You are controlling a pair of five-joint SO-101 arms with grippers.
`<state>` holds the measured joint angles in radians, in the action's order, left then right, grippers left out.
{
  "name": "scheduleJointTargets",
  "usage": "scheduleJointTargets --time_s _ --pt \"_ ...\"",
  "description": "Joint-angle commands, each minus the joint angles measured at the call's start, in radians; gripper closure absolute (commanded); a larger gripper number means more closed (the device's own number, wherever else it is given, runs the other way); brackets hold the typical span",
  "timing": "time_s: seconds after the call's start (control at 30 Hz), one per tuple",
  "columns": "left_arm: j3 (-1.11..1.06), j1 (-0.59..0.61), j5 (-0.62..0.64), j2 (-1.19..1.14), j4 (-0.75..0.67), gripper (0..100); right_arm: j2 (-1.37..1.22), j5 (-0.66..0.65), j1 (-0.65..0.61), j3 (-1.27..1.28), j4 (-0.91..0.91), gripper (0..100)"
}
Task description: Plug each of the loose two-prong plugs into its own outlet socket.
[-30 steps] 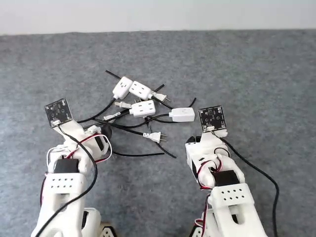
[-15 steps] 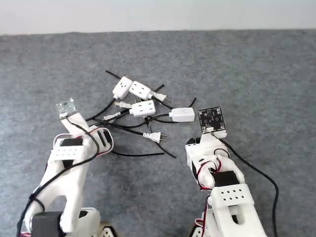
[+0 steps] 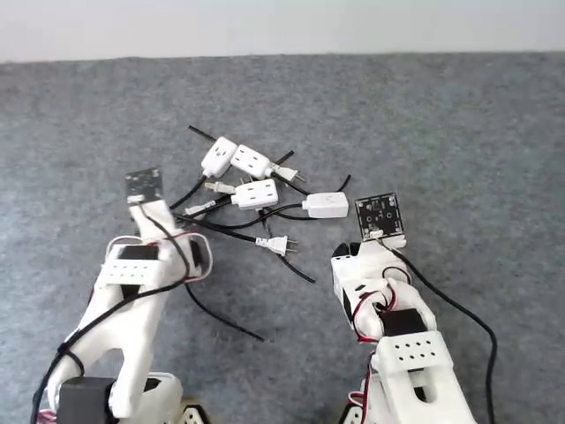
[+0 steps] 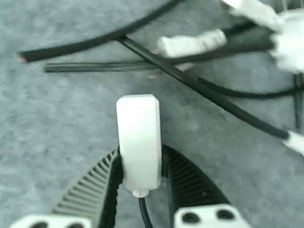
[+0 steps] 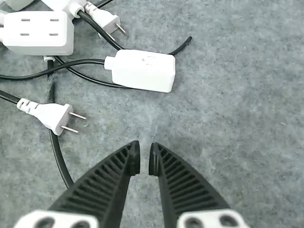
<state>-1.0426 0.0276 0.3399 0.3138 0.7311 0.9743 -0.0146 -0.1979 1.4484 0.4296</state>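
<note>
My left gripper (image 4: 140, 156) is shut on a white outlet socket (image 4: 137, 123), whose black cord runs back between the fingers. It hangs over the grey carpet just short of the cable tangle. In the high view the left arm (image 3: 132, 274) stands at the tangle's left edge. Four more white sockets (image 3: 219, 156) (image 3: 256, 193) (image 3: 325, 205) lie in the tangle with loose two-prong plugs (image 3: 275, 245) (image 3: 290, 175). My right gripper (image 5: 144, 159) is shut on nothing, low over bare carpet, close to a socket (image 5: 141, 70) and a plug (image 5: 52, 114).
Black cords (image 3: 221, 225) cross between the sockets and plugs. One loose cord end (image 3: 260, 337) lies between the two arms. Open grey carpet (image 3: 459, 132) spreads to the right and toward the far wall.
The left arm has come down at the tangle's edge and closed its gripper on the socket. The socket's black cord has been dragged from lying level to slanting toward the arms. The right arm is still.
</note>
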Motion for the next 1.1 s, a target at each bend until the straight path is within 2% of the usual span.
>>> scheduleJointTargets --time_s 0.0,0.17,0.23,0.37,0.57,0.7,0.9,0.97,1.07 --pt "0.058 -0.11 -0.014 0.109 0.081 99 0.015 -0.014 0.012 -0.011 -0.019 93.7" --pt "-0.035 -0.342 -0.006 0.456 0.149 99 0.015 -0.015 0.018 -0.011 -0.018 93.7" --pt "-0.11 -0.451 0.035 0.605 0.141 99 0.015 -0.015 0.041 -0.011 -0.018 93.7" --pt "-0.206 -0.486 0.138 0.74 0.097 99 0.015 -0.015 0.065 -0.014 -0.015 93.9" --pt "-0.191 -0.486 0.15 0.5 0.008 99 0.021 -0.015 0.067 -0.014 -0.008 93.9" --pt "-0.087 -0.485 0.15 0.275 0.011 99 0.022 -0.015 0.067 -0.014 -0.008 93.9" --pt "0.047 -0.381 0.15 0.032 0.052 98 0.022 -0.015 0.067 -0.014 -0.008 93.9" --pt "0.059 -0.367 0.15 -0.002 0.052 94 0.022 -0.015 0.067 -0.015 -0.008 93.9" --pt "0.054 -0.368 0.167 -0.011 0.057 81 0.022 -0.015 0.067 -0.015 -0.008 93.8"
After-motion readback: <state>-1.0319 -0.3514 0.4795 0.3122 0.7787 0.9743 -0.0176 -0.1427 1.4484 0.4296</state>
